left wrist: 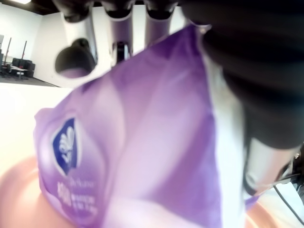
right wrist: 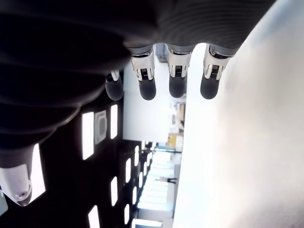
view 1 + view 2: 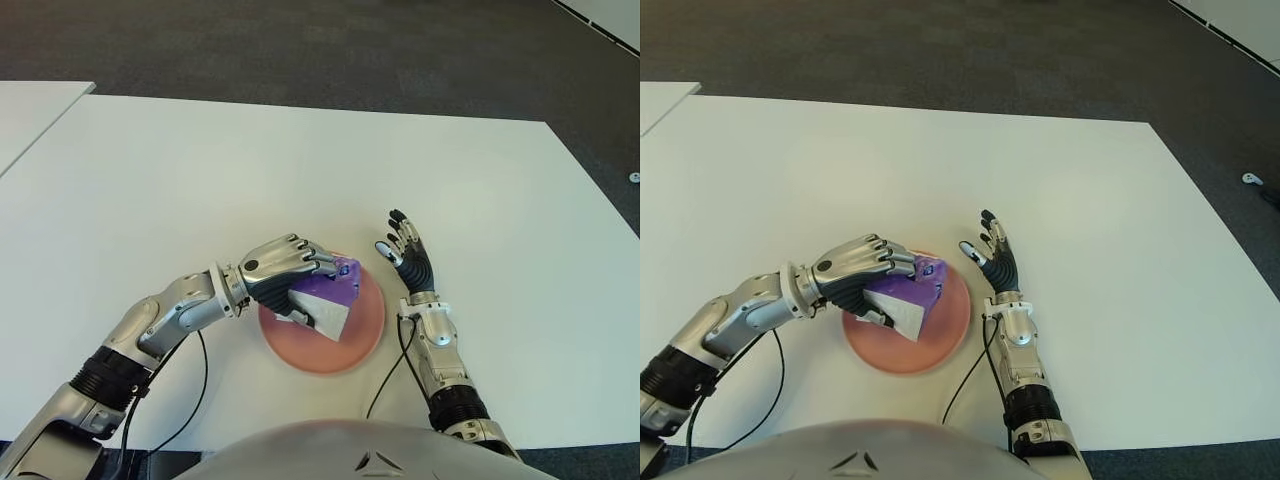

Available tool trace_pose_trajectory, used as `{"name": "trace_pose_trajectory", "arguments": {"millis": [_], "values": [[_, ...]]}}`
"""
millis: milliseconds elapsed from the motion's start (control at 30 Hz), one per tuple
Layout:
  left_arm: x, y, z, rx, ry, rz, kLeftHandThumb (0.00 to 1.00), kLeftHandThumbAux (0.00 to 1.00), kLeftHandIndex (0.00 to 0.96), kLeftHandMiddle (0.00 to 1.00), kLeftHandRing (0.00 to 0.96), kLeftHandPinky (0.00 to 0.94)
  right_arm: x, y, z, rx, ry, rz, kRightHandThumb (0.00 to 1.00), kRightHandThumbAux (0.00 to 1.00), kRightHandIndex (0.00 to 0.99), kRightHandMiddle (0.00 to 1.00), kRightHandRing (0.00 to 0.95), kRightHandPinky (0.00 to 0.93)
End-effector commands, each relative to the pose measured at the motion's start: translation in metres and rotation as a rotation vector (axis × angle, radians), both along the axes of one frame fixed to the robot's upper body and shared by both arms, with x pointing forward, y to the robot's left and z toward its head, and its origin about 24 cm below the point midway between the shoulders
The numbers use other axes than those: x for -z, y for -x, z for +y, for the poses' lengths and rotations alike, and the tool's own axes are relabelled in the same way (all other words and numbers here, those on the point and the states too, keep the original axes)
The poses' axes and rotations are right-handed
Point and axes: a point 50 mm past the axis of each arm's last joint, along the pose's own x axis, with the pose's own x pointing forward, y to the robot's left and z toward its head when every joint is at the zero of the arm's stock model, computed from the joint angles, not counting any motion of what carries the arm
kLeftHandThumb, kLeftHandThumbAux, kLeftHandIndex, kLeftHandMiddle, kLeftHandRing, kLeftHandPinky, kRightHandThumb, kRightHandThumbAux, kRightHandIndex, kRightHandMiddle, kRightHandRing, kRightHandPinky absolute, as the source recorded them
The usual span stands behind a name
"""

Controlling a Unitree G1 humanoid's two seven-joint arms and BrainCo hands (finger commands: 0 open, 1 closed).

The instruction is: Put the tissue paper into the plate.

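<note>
The left hand (image 3: pixel 285 268) has its fingers wrapped tight round the purple tissue pack (image 3: pixel 325 300) and holds it right over the pink plate (image 3: pixel 365 335), w/ one white corner low, maybe touching it; can't tell for sure. So it's the putting-down step, nearly done. Next I think the fingers need to let go so the pack lies in the plate, then the hand lifts away. The right hand (image 3: pixel 408 255) shows just right of the plate, fingers spread, holding nothing.
</note>
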Motion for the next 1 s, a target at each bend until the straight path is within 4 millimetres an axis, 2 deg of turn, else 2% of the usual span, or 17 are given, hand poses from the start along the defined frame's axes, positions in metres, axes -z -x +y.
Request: {"name": "trace_pose_trajectory", "arguments": {"millis": [33,400,600,667,700,733,767,867,1000], "values": [[0.005,0.001,0.005,-0.028,-0.040,0.037,0.746,0.696,0.442,0.847,0.852,0.857,0.043,0.031,-0.002,0.014,0.012,0.222,0.000,0.516,0.000,0.000,0.000,0.000],[0.004,0.002,0.006,-0.013,-0.005,0.017,0.746,0.697,0.442,0.839,0.843,0.818,0.041,0.030,0.001,0.040,-0.023,0.272,0.002,0.559,0.000,0.000,0.000,0.000],[0.025,-0.005,0.006,-0.024,0.033,-0.010,0.731,0.697,0.442,0.818,0.816,0.771,0.040,0.031,0.001,0.042,-0.028,0.280,0.004,0.565,0.000,0.000,0.000,0.000],[0.024,-0.005,0.007,-0.003,0.055,-0.007,0.706,0.699,0.436,0.756,0.738,0.689,0.037,0.030,0.002,0.040,-0.027,0.276,0.005,0.560,0.000,0.000,0.000,0.000],[0.024,-0.006,0.008,0.014,0.021,0.007,0.606,0.643,0.403,0.637,0.607,0.566,0.037,0.030,0.002,0.040,-0.026,0.278,0.005,0.559,0.000,0.000,0.000,0.000],[0.025,-0.006,0.010,0.026,-0.008,0.018,0.436,0.535,0.263,0.413,0.388,0.362,0.037,0.031,0.002,0.040,-0.025,0.281,0.005,0.558,0.000,0.000,0.000,0.000],[0.020,-0.005,0.015,0.041,-0.047,0.028,0.327,0.466,0.173,0.269,0.248,0.231,0.037,0.031,0.002,0.040,-0.025,0.284,0.004,0.558,0.000,0.000,0.000,0.000],[0.011,-0.003,0.023,0.065,-0.117,0.049,0.185,0.360,0.056,0.088,0.081,0.075,0.038,0.031,0.001,0.039,-0.025,0.289,0.001,0.559,0.000,0.000,0.000,0.000],[0.008,-0.004,0.024,0.069,-0.213,0.070,0.124,0.303,0.014,0.023,0.021,0.019,0.038,0.031,0.001,0.037,-0.029,0.293,0.000,0.561,0.000,0.000,0.000,0.000]]}}
